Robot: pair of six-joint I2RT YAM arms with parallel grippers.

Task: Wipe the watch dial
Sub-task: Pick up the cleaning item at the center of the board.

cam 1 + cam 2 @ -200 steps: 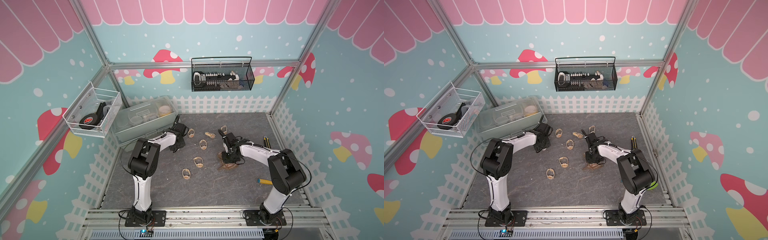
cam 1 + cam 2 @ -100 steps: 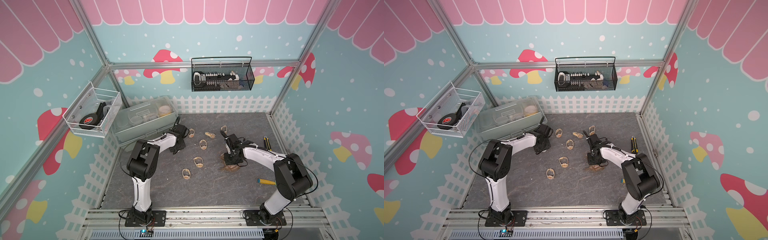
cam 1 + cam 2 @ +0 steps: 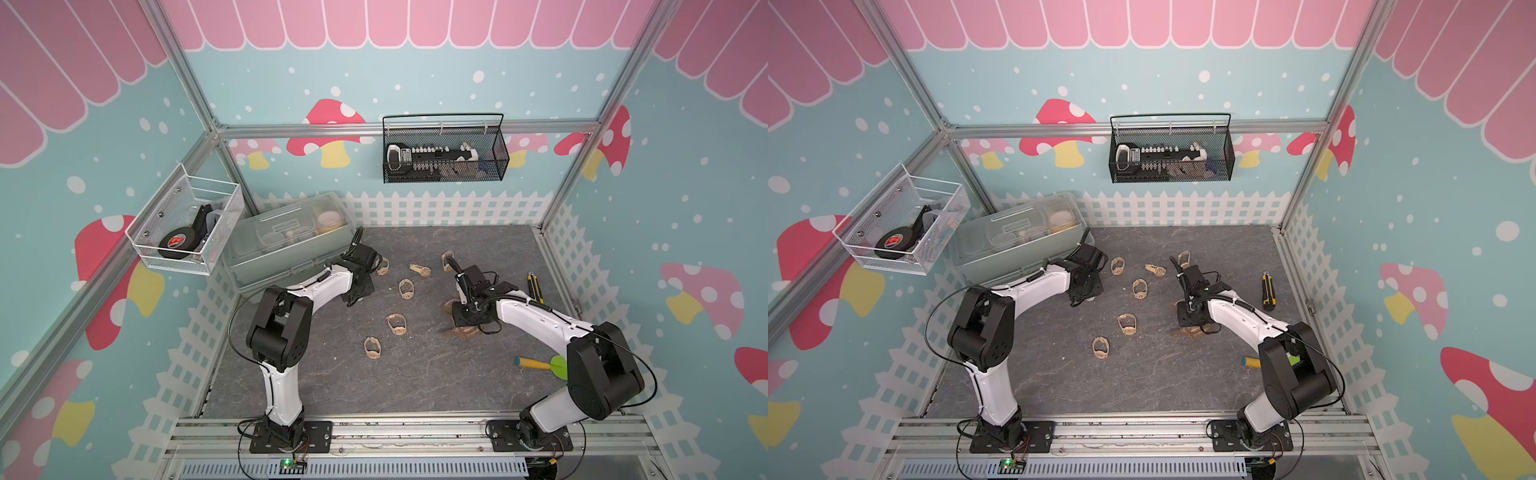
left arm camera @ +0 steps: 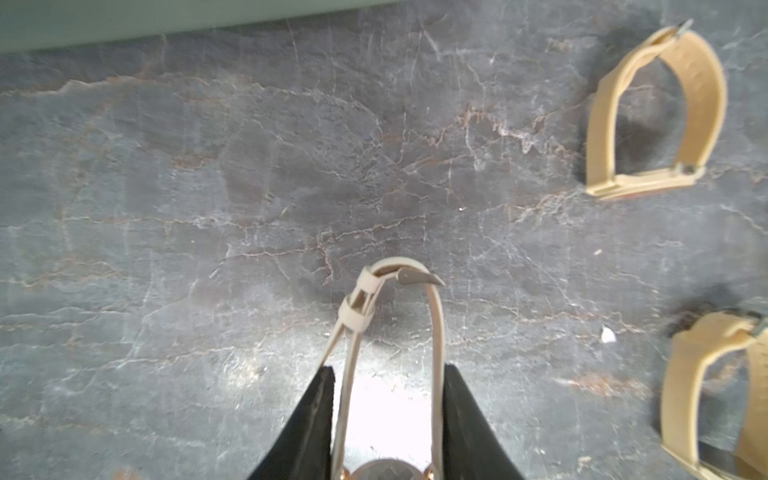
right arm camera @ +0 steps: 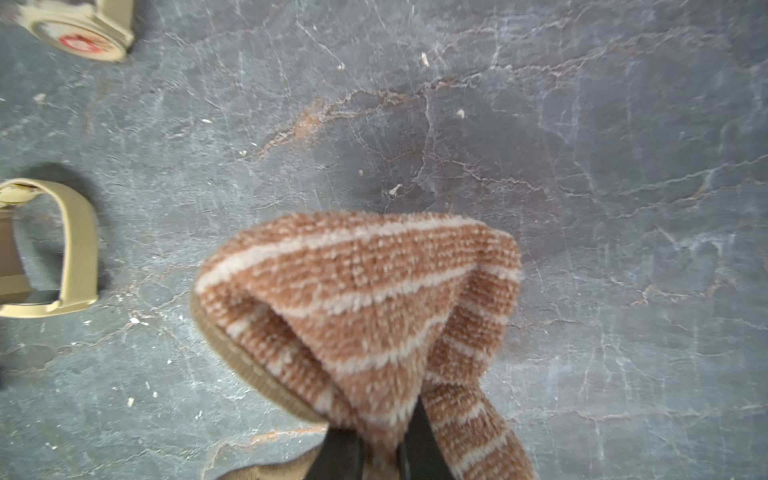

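Gripping a pale beige-strapped wristwatch (image 4: 435,340), apparently at the case, the left hand (image 4: 389,370) is clenched on it from both sides. The buckled strap loop pokes forward past the fingertips, and the dark round dial (image 4: 384,471) only just shows at the edge of the left wrist view. Position: low over the grey slate-patterned counter (image 3: 415,386), just beside the corner of the clear lidded plastic box (image 3: 286,245) that points toward the counter's middle. Judgement: a side grip leaves the dial face uncovered for wiping; which way the dial faces I cannot tell. Right hand (image 5: 380,453) is pinched tight on a brown terry cloth with white stripes (image 5: 361,299), a fold bulging ahead of the fingers; whether its tail rests on the counter is unclear. It sits well apart from the box, beyond the loose tan watches (image 3: 406,289) scattered between. Cloth and dial are apart, so wiping is not yet begun. Next move calls for bringing the hands together, with the bulging fold as the pad. Risk: the case may twist in the grip under wiping pressure.
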